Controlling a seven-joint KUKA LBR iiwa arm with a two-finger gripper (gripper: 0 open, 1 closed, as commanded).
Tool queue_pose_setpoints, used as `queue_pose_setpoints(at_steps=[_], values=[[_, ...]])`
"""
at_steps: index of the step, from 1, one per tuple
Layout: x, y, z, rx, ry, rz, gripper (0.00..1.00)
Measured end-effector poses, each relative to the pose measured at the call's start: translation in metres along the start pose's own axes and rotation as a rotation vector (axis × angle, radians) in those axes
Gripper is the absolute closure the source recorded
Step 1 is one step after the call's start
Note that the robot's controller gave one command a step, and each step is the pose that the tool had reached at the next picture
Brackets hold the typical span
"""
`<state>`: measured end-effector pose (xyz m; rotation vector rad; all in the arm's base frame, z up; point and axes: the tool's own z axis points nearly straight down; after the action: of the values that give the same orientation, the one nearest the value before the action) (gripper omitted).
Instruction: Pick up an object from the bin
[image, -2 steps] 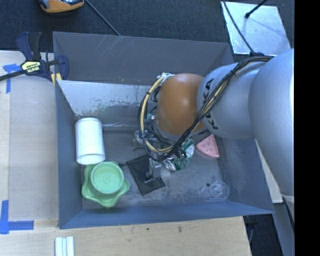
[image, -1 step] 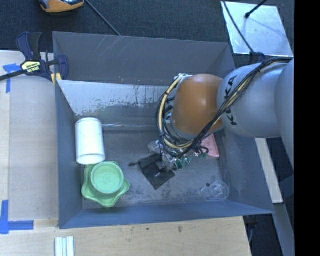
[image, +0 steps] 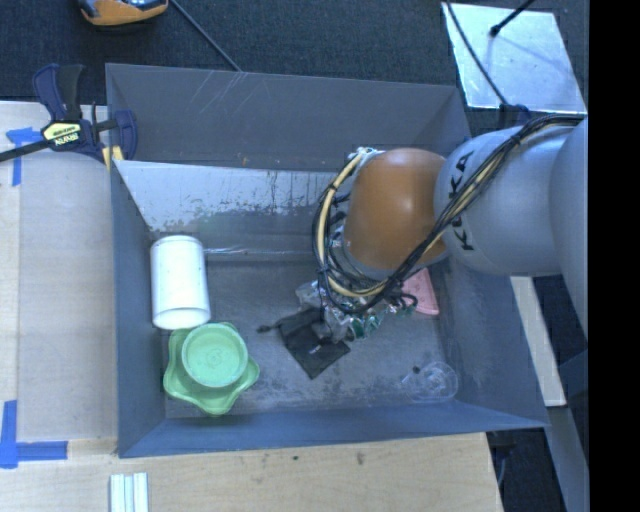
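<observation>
Camera view: the hand (image: 318, 345) is low at frame centre over the bin (image: 280, 120) floor; open or closed, I cannot tell. Pink thing (image: 426, 292) sits just right of it, with the green lobed cup (image: 210, 366) and white cylinder (image: 178, 280) left.

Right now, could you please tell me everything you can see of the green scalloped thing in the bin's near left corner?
The green thing looks like a pale green plastic lid or cup, with a wavy, scalloped outer edge and a round, flat disc in its middle. It lies flat, face up, on the floor of the bin, close to the left wall. The white cylinder, lying on its side, meets its upper edge with one end; nothing else touches it.
</observation>
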<state>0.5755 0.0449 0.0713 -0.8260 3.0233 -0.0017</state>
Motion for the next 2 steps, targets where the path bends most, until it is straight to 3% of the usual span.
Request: queue_pose_setpoints(at_steps=[1, 2], values=[[0.014, 0.010, -0.051, -0.005, 0.010, -0.001, 1.00], [0.015, 0.011, -0.066, -0.005, 0.007, -0.004, 1.00]])
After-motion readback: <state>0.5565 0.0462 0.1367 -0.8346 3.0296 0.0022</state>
